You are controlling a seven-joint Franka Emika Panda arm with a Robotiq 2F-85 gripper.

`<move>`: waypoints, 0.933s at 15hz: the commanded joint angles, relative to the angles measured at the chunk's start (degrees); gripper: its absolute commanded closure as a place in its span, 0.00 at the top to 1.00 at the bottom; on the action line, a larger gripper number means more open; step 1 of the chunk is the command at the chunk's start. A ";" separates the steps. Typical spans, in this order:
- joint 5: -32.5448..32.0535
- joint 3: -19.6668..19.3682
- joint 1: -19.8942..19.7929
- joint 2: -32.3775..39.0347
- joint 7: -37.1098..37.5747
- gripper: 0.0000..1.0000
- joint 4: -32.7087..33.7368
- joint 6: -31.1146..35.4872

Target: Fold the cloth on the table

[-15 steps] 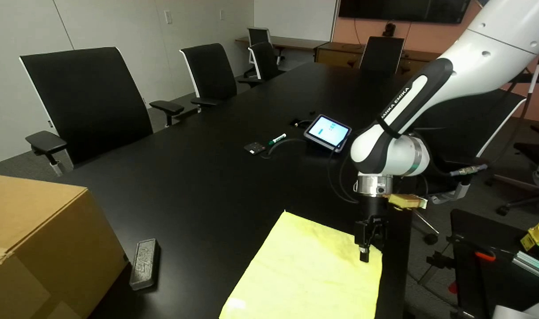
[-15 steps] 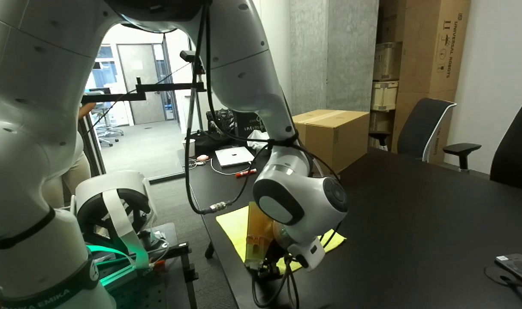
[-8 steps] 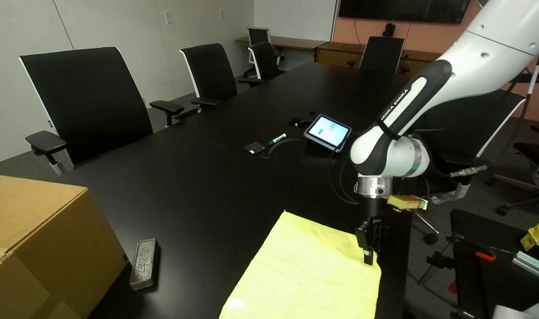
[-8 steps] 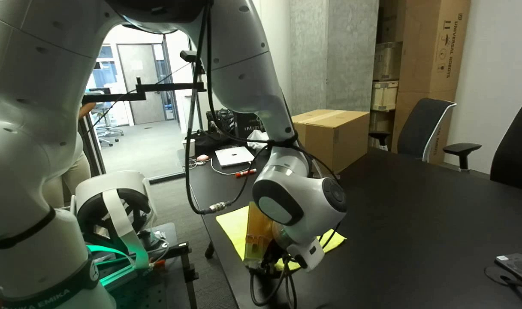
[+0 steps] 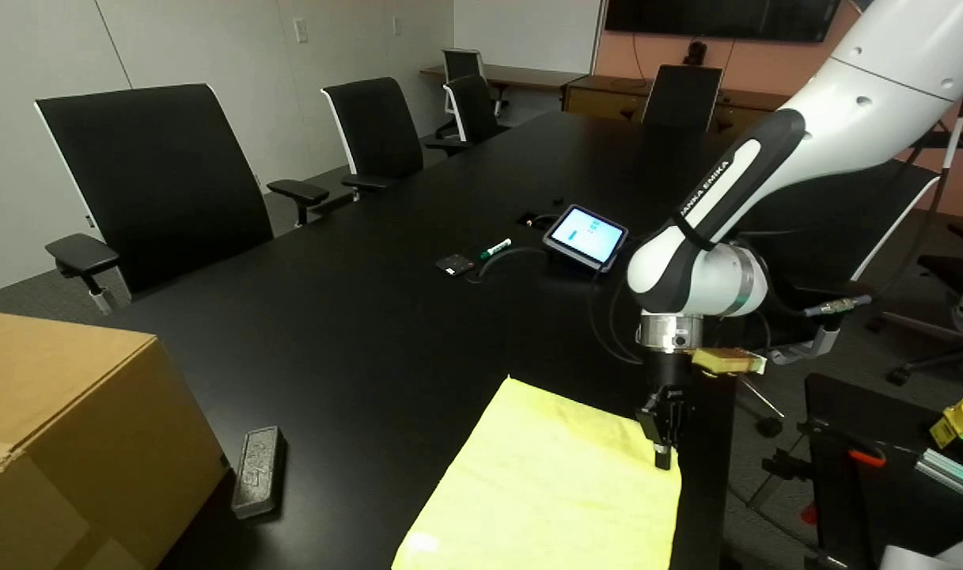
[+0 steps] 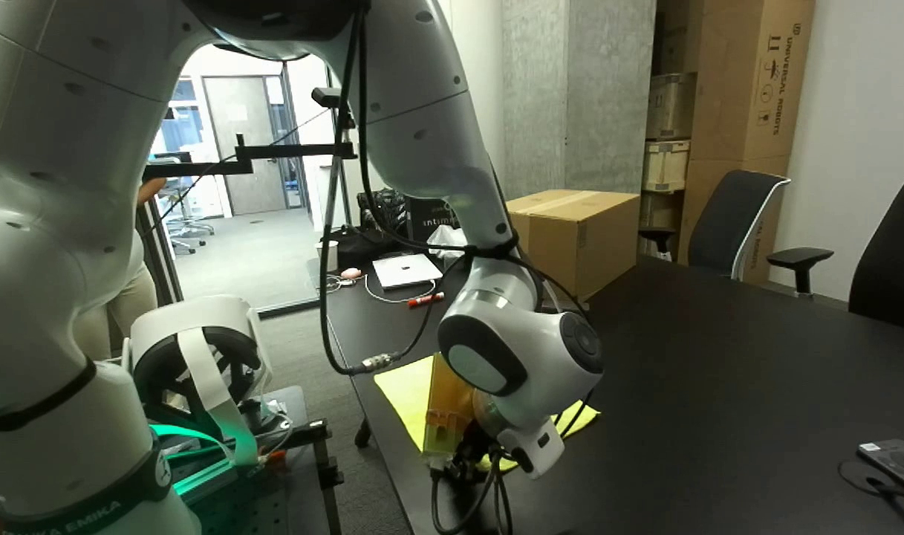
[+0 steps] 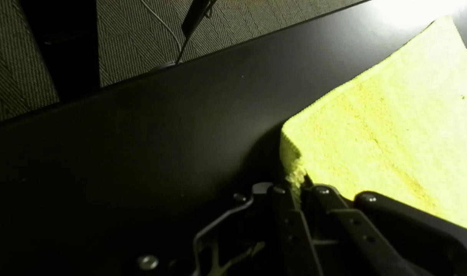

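A yellow cloth (image 5: 540, 483) lies spread out and nearly flat on the black table (image 5: 331, 356). My gripper (image 5: 662, 457) points down at the cloth's corner near the table's side edge. In the wrist view the jaws of the gripper (image 7: 300, 189) are together, with a bunched bit of the cloth (image 7: 390, 130) pinched between them. Beside the fingertips the cloth's edge stands up a little and a dark shadow falls there. The arm covers much of the cloth (image 6: 403, 397) in an exterior view, and the fingertips are hidden there.
A cardboard box (image 5: 77, 443) and a dark eraser-like block (image 5: 258, 473) stand on the table beside the cloth. Farther along are a tablet (image 5: 586, 236) with cables and a green marker (image 5: 495, 249). A laptop (image 6: 405, 270) and a red marker (image 6: 426, 299) lie beyond the cloth.
The jaws have come together on the cloth's corner, the visible finger shifting towards the table's side edge. The corner has drawn in slightly; the arm has hardly moved.
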 commanded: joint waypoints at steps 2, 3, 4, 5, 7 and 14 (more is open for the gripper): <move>-1.49 -1.22 1.09 -3.18 1.17 0.09 -0.15 -0.74; -1.90 -1.22 1.20 -3.81 1.05 0.08 0.17 -0.98; -2.65 -1.29 1.40 -4.39 1.23 0.08 0.55 -1.30; -3.75 -1.35 1.62 -4.83 1.34 0.07 1.12 -1.63; -6.33 -1.35 2.19 -5.26 2.06 0.07 3.09 -2.64; -15.98 -0.99 4.57 -2.84 4.35 0.07 15.48 -11.35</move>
